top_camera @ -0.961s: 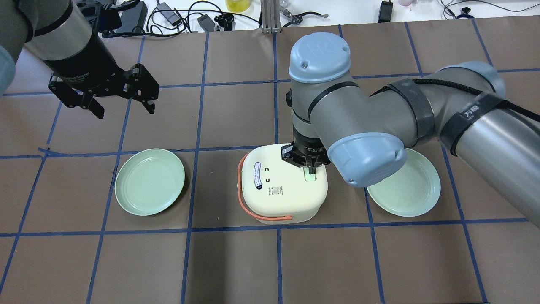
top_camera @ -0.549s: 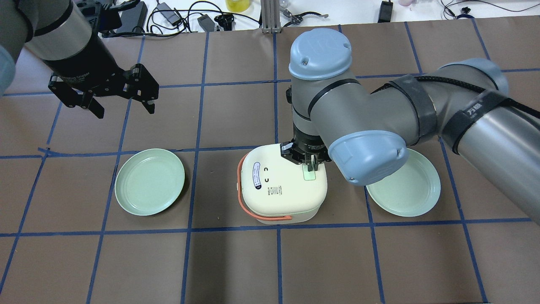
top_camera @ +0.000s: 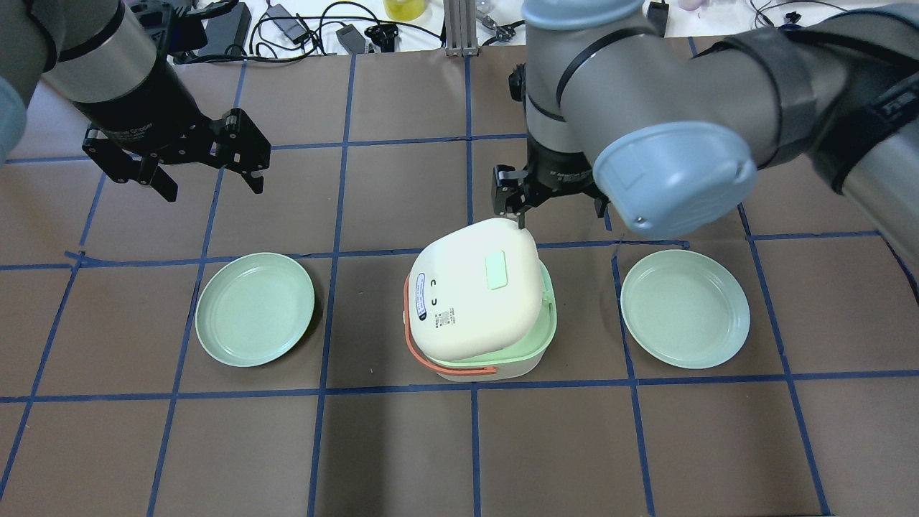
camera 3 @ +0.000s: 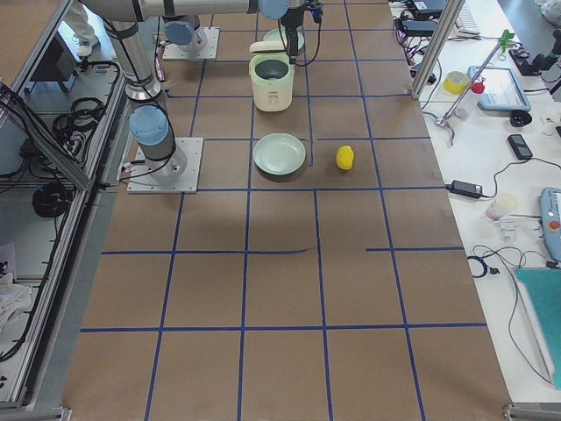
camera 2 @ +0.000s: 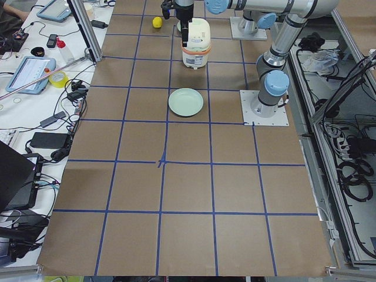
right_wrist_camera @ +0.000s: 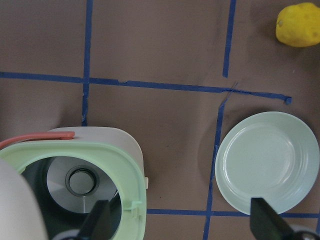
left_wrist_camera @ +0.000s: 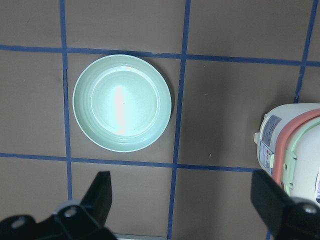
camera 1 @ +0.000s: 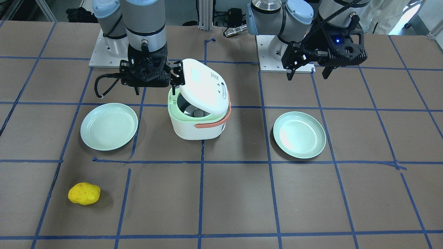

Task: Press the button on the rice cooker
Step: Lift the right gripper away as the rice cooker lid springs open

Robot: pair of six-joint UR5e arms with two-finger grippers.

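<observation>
The cream rice cooker with an orange handle stands mid-table, its lid tilted up and open. The pale green button sits on the lid top. The green rim and inner pot show in the right wrist view. My right gripper is open and empty, above and just behind the lid's raised edge; it also shows in the front view. My left gripper is open and empty, high over the far left, away from the cooker.
A green plate lies left of the cooker and another green plate lies right of it. A yellow lumpy object lies near the operators' side. Cables and tools line the far table edge.
My right gripper has lifted off the lid button and drawn back from the cooker. The lid has sprung up and open. The left arm has not moved.
</observation>
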